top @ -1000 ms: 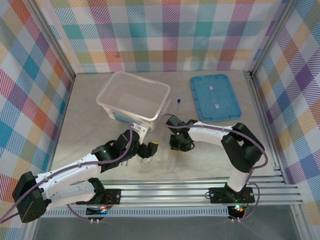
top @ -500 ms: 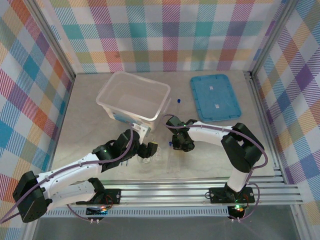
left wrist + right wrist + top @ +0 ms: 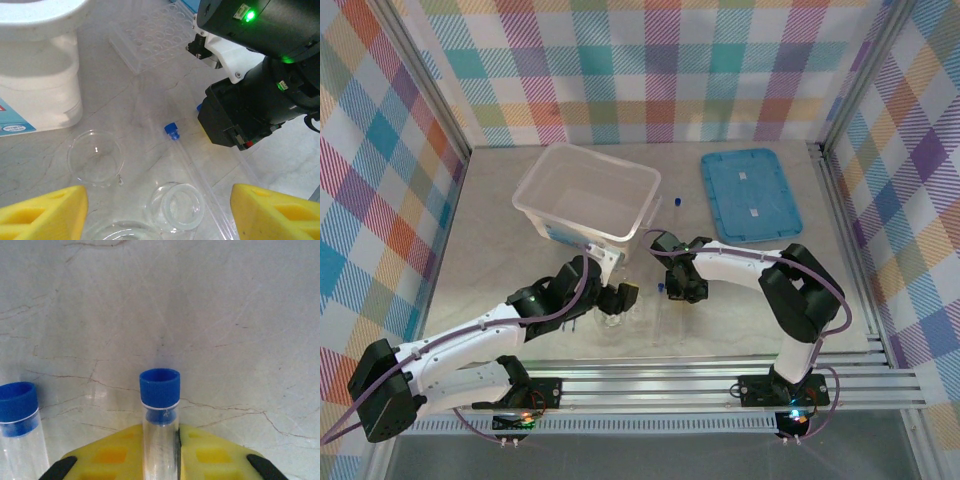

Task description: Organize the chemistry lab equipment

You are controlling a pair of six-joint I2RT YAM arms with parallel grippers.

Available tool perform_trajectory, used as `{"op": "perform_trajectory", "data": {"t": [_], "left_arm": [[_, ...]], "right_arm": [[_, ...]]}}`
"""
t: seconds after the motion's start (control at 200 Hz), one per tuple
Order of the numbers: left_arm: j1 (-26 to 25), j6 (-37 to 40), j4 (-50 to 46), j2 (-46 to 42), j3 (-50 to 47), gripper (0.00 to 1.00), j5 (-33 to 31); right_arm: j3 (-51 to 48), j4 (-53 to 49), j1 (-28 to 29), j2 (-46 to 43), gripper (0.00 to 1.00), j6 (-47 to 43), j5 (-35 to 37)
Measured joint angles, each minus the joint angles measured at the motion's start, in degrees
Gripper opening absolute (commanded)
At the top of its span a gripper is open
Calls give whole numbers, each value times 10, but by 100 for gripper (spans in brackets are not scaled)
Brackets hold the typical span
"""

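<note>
Closes right gripper (image 3: pixel 161 452) further, clamping blue-capped tube (image 3: pixel 160 390) at lower centre of frame. Readies that tube for lifting, likely. Keeps left gripper (image 3: pixel 157 210) wide above glass dish (image 3: pixel 95 157), lower left.

Nothing reads clearly; the sticker (image 3: pixel 14 121) on the plastic box (image 3: pixel 42 70) is blurred.

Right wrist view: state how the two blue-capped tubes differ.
The middle tube is gripped between the right hand's yellow pads; the left tube lies free beside them. The middle tube's cap shows whole; the left tube's is cut by the frame edge. Both are clear with blue caps.
</note>
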Motion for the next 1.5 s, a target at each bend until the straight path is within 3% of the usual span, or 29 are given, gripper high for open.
{"op": "perform_trajectory", "data": {"t": [0.31,0.58,0.86,1.495], "left_arm": [[-9,-3,1,12,26,75,14],[-10,-20,9,20,28,77,47],[-10,-58,77,39,28,78,117],[-10,-200,242,126,28,77,219]], "right_arm": [[-8,4,-1,-20,17,0,5],[-11,-2,-18,-152,17,-6,23],[28,-10,-39,-245,17,-11,36],[48,38,-38,-278,17,5,-22]]}}
